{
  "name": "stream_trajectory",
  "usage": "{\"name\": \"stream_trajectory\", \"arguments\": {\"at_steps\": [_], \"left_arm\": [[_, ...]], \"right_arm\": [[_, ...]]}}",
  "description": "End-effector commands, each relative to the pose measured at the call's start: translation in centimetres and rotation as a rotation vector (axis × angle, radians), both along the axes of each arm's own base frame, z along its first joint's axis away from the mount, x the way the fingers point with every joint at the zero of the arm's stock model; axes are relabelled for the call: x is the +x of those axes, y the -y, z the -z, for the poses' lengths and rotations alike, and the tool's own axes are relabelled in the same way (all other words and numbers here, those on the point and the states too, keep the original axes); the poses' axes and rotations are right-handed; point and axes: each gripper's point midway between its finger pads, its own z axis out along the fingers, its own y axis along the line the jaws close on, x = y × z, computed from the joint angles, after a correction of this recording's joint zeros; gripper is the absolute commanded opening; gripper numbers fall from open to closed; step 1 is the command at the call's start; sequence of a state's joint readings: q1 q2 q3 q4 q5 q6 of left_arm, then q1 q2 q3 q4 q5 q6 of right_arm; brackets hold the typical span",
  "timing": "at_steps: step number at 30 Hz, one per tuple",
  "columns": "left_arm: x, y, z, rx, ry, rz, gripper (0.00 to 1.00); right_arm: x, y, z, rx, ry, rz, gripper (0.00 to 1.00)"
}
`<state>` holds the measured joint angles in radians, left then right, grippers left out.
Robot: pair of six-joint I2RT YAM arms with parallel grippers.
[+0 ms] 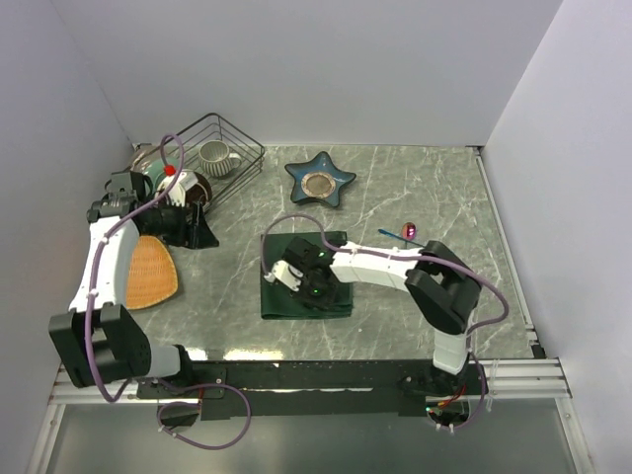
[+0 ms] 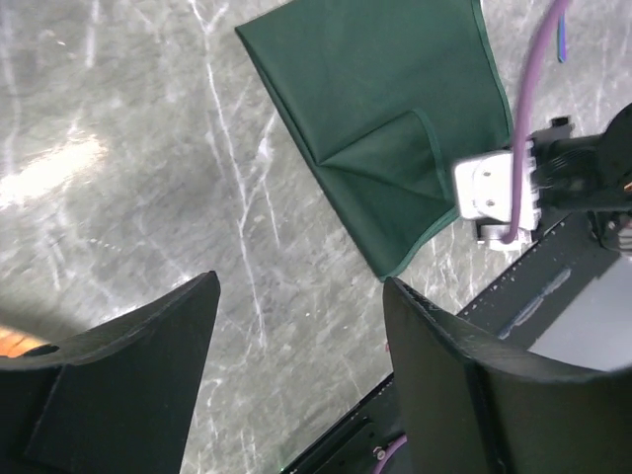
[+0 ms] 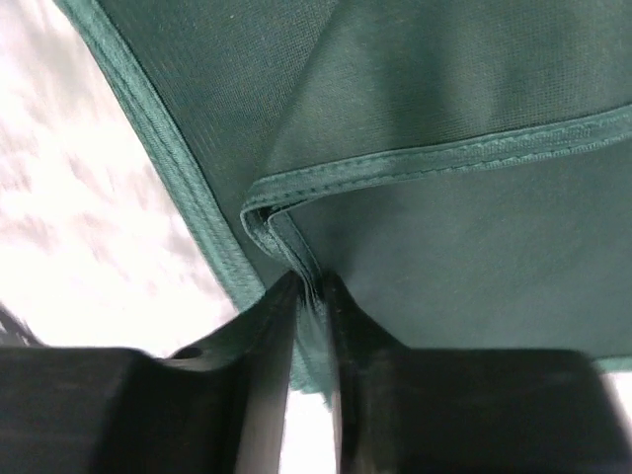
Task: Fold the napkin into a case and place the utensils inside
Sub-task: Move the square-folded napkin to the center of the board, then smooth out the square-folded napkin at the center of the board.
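Dark green napkin lies central on the marble surface, a folded corner pinched in the closed right tool. The left tool, spread wide and empty, hovers near the left edge.

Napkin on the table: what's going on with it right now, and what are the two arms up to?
The right gripper has its fingers pinched on a doubled-over edge of the napkin, which lies partly folded on the table with one corner turned in. The left gripper is open and empty, off to the left near the mat. The blue utensil and pink utensil lie on the table right of the napkin, not yet inside.
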<state>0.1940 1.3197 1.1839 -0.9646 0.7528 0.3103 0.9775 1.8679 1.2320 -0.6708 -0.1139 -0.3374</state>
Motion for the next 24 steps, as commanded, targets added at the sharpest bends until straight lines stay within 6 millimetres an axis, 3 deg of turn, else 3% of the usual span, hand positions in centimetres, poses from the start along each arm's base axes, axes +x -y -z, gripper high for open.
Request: {"name": "stream_trajectory", "arguments": {"at_steps": [1, 5, 8, 11, 14, 18, 24], "left_arm": [[0.3, 1.4, 0.5, -0.086, -0.010, 0.081, 0.71], [1.1, 3.1, 2.5, -0.153, -0.101, 0.120, 0.65], [1.7, 5.5, 3.3, -0.176, -0.132, 0.179, 0.62], [2.8, 8.5, 4.0, -0.160, -0.134, 0.229, 0.63], [4.0, 11.6, 4.7, -0.160, -0.141, 0.272, 0.63], [4.9, 15.8, 5.9, -0.152, -0.173, 0.341, 0.63], [5.3, 19.0, 9.1, -0.082, -0.211, 0.399, 0.55]], "right_arm": [[-0.9, 1.3, -3.4, 0.066, -0.040, -0.066, 0.35], [-0.4, 1.4, -9.3, 0.276, -0.094, 0.045, 0.40], [1.6, 3.6, -11.5, 0.385, -0.144, 0.204, 0.41], [3.9, 6.4, -11.8, 0.417, -0.177, 0.390, 0.41], [5.0, 8.3, -11.5, 0.438, -0.228, 0.535, 0.37], [5.3, 9.5, -10.7, 0.456, -0.290, 0.666, 0.33], [5.3, 10.7, -9.9, 0.463, -0.297, 0.737, 0.30]]}}
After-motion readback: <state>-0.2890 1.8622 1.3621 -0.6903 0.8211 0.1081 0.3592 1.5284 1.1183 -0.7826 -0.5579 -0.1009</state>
